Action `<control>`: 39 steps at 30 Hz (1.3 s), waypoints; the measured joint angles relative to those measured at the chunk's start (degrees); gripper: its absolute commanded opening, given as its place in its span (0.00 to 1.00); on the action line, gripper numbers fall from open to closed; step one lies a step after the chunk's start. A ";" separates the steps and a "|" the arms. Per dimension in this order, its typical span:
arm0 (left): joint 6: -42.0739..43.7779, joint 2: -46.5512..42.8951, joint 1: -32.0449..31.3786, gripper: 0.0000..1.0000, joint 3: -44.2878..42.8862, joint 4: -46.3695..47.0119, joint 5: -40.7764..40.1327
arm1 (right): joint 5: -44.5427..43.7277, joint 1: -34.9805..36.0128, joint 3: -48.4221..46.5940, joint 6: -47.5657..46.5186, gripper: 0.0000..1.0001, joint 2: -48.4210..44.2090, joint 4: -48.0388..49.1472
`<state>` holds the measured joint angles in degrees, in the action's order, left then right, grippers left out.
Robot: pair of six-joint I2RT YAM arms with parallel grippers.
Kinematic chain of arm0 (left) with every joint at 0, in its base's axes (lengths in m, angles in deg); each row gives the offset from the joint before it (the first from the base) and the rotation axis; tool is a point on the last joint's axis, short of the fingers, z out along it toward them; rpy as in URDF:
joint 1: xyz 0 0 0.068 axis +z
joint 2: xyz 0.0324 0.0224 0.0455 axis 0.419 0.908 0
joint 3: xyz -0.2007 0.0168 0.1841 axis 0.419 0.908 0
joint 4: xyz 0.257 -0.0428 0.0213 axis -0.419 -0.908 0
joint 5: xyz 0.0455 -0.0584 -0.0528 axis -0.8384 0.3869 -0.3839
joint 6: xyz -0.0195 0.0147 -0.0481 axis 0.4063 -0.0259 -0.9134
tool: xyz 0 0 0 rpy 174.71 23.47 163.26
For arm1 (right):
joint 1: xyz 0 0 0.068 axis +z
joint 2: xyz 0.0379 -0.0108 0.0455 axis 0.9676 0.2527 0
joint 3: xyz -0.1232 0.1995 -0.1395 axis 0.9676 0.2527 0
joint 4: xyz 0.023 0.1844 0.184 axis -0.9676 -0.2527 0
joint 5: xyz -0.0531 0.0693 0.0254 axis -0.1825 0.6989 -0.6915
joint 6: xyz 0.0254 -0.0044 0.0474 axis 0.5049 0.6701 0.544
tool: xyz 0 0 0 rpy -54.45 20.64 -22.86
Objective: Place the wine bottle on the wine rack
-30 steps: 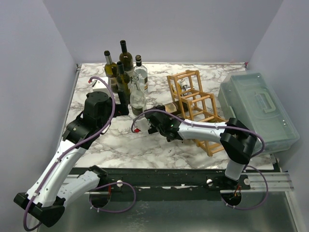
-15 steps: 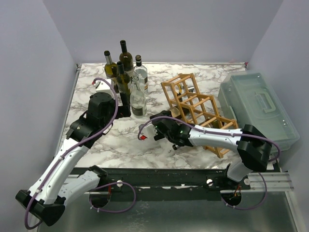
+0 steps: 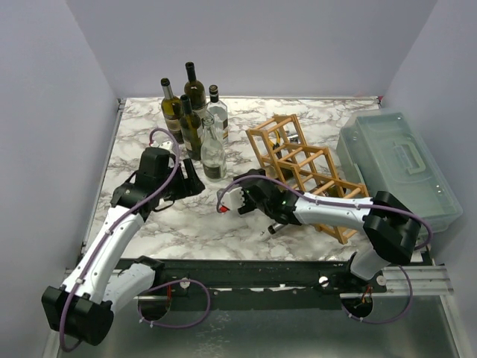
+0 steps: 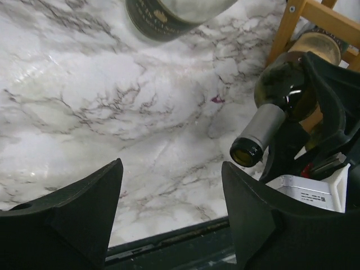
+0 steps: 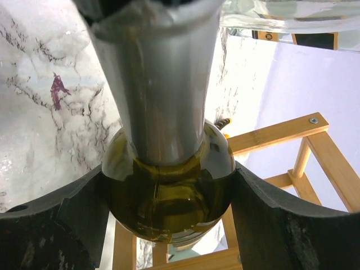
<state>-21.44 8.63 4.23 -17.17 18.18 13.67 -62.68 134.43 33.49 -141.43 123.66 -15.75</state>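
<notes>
A light wooden lattice wine rack (image 3: 307, 165) is set on the white marbled bench (image 3: 194, 224), right of centre, slanting from back middle to front right. A translucent grey-green plastic lidded box (image 3: 399, 171) is placed just right of it, at the bench's right edge. A cluster of upright glass bottles (image 3: 192, 119) is grouped at the back left, with the left end effector (image 3: 192, 181) just before it. A dark green glass wine bottle (image 4: 284, 90) is clamped in the right end effector (image 3: 259, 200) at the rack's left side, neck pointed toward the left end effector.
</notes>
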 measured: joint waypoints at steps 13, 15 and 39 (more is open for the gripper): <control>-7.54 9.35 6.34 0.67 8.63 15.54 33.53 | 9.05 -1.46 2.03 1.31 0.01 -1.73 3.10; -7.54 10.51 6.51 0.61 8.83 17.38 35.87 | 9.66 -1.68 2.19 1.33 0.01 -1.90 3.26; -6.97 21.97 6.67 0.00 11.61 29.57 45.51 | 11.19 -2.84 2.60 2.05 0.61 -2.23 2.54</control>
<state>-28.42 30.60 10.90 -5.56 47.75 59.17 -51.48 131.59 36.09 -139.37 121.43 -13.22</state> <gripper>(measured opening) 0.319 0.740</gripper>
